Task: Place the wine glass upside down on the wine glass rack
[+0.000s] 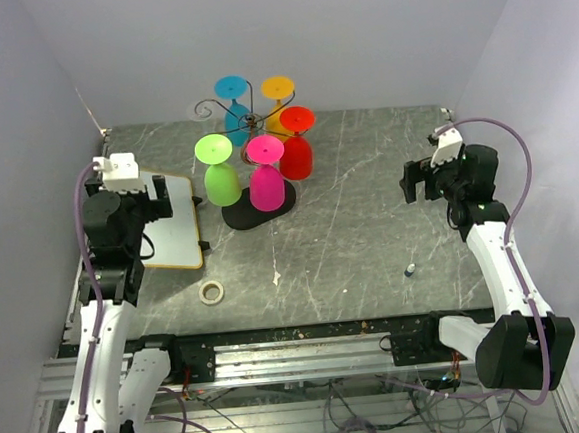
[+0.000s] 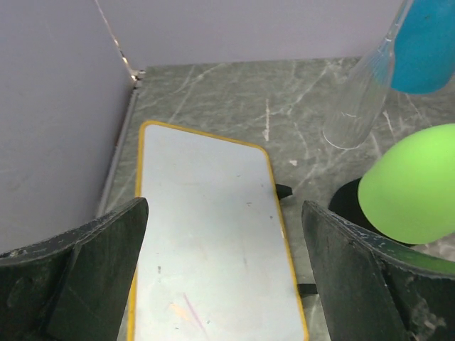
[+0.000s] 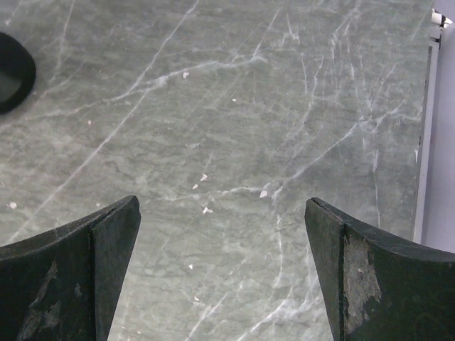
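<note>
left tool [image 2: 224,209] released, nothing between the fingers, over a white board with yellow rim [image 2: 213,241]. right tool [image 3: 222,202] wide open too, empty, over the tabletop [image 3: 234,106]. green wine glass [image 1: 218,170] hangs foot-up on the left side of the wine glass rack [image 1: 237,218], next to the pink glass [image 1: 265,173], red glass [image 1: 296,141], orange glass [image 1: 278,92] and cyan glass [image 1: 232,96]. tabletop is grey-green marble with white veins and scattered crumbs. tape roll [image 1: 211,292] near the front edge. pale walls [image 1: 285,36] on three sides.
</note>
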You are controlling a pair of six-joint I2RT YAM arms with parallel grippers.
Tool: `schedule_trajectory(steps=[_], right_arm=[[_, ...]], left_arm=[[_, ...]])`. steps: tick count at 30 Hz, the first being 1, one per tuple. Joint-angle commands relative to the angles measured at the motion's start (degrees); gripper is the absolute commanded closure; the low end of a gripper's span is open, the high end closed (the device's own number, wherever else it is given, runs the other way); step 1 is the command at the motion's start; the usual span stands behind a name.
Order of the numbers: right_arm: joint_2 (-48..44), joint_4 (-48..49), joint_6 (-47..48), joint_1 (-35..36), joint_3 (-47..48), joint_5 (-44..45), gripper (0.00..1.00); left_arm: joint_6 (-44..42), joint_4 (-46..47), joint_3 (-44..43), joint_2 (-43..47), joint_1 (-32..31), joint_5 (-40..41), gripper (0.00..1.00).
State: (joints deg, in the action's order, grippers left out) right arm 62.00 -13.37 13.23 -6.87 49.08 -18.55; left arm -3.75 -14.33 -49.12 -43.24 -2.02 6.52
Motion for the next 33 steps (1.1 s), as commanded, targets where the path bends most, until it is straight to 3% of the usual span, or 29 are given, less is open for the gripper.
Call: schedule_trajectory(steps=[1, 7, 12, 17, 25, 33], right_arm=[[-1.23, 3.31, -7.03, -0.42, 2.76, 2.02, 0.00], [-7.30, 4.71, -8.55, -0.43, 4.11, 5.95, 0.00], [-7.67, 1.32, -6.42, -0.42, 7.35, 8.16, 0.00], [-12.04, -3.40, -2.48, -0.42, 6.71, 8.34, 0.00], [-19.17, -7.95, -1.69, -0.42, 3.57, 4.64, 0.00], [-24.07, -10.43, -1.20, -0.42, 2.49, 5.89, 0.00]], left_arm=[[5.44, 7.60, 2.26, 0.85, 0.45, -4.09, 0.00], [4.26, 2.74, -3.93, 0.29, 0.45, -3.52, 0.00], [-0.81, -2.35, -7.62, 0.27, 0.48, -9.90, 0.00], [-1.76, -5.63, -7.00, 3.01, 0.50, -11.51, 0.00], [-1.07, -9.67, -7.17, 6.99, 0.48, -6.90, 0.01], [-0.54, -6.89, -3.04, 11.38, 0.51, -6.37, 0.00]])
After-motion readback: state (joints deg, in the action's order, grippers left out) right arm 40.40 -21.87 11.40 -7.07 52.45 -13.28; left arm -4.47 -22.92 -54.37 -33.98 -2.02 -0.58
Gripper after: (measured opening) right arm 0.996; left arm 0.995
